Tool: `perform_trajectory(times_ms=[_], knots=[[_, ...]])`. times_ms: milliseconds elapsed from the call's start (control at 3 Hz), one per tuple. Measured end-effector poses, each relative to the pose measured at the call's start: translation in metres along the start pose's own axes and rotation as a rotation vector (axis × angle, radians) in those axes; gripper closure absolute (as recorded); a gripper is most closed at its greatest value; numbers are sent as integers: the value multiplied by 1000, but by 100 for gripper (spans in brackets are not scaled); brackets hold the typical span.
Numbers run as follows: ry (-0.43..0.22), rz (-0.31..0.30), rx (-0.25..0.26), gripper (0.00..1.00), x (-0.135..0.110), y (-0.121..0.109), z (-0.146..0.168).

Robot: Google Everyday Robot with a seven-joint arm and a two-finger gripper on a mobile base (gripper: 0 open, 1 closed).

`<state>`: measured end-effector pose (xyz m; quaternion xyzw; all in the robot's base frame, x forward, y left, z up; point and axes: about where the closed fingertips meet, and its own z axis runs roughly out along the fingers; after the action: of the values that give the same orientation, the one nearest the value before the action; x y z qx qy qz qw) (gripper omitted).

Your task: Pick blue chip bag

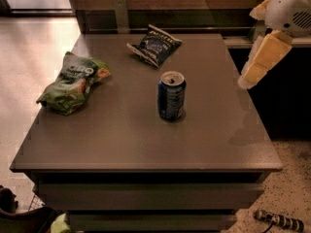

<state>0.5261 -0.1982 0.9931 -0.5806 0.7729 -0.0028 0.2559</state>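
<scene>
The blue chip bag [154,45] is a small crinkled navy bag with white lettering. It lies flat at the far middle of the dark table [121,140]. My gripper [258,62], white with pale yellow parts, hangs at the right edge of the view above the table's right side. It is well to the right of the bag and holds nothing that I can see. Its tip points down and to the left.
A larger green chip bag [73,84] lies at the table's left edge. A blue soda can [171,95] stands upright in the middle, in front of the blue bag. A glass or wood panel [160,4] rises behind the table. Speckled floor lies to the right.
</scene>
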Motion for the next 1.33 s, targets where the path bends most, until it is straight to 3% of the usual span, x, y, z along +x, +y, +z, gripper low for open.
perform_trajectory(times_ms=[333, 667, 1000, 1333], knots=[[-157, 86, -14, 0, -36, -58, 36], [-283, 195, -29, 0, -73, -92, 68], [-354, 312, -29, 0, -108, -117, 98], [-383, 361, -15, 0, -130, -131, 122]])
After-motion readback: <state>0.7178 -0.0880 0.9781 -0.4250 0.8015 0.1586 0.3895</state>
